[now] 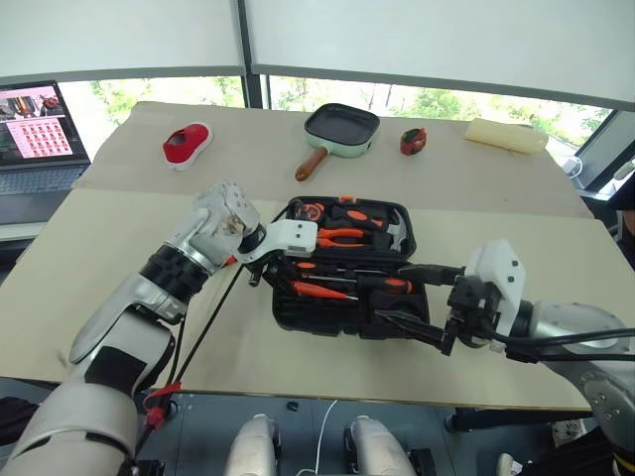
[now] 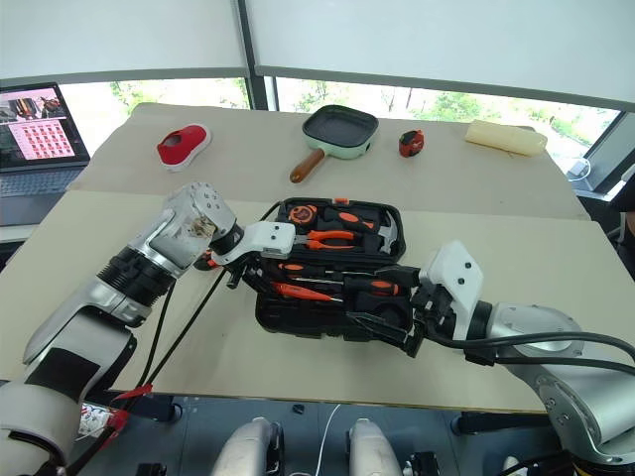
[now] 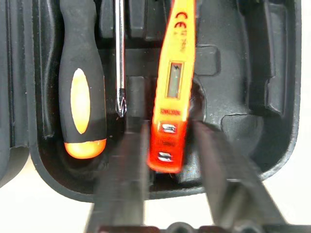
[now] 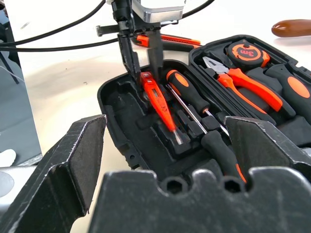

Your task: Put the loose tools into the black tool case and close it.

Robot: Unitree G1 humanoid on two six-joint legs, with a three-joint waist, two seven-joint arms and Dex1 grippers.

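The black tool case [image 1: 298, 319] lies open in the middle of the table. In its near half rest the slim orange tester screwdriver [image 3: 172, 87] and two orange-and-black-handled screwdrivers [image 1: 382, 284]. My left gripper [image 1: 260, 273] points down into the case's left end. It is open, one finger on each side of the tester's end [image 4: 146, 80], with a gap on one side. The orange-black utility knife [image 4: 170, 40] lies on the table just outside that end. My right gripper [image 1: 395, 293] is open wide and empty, over the case's front right corner.
Pliers [image 1: 342, 236], a hammer [image 1: 395, 233] and a tape measure [image 4: 243, 51] sit in the case's far half. Behind it stand a green-rimmed frying pan [image 1: 342, 129], a red-and-white object [image 1: 187, 145] and a small red-black item [image 1: 413, 141]. A laptop [image 1: 40, 134] is at far left.
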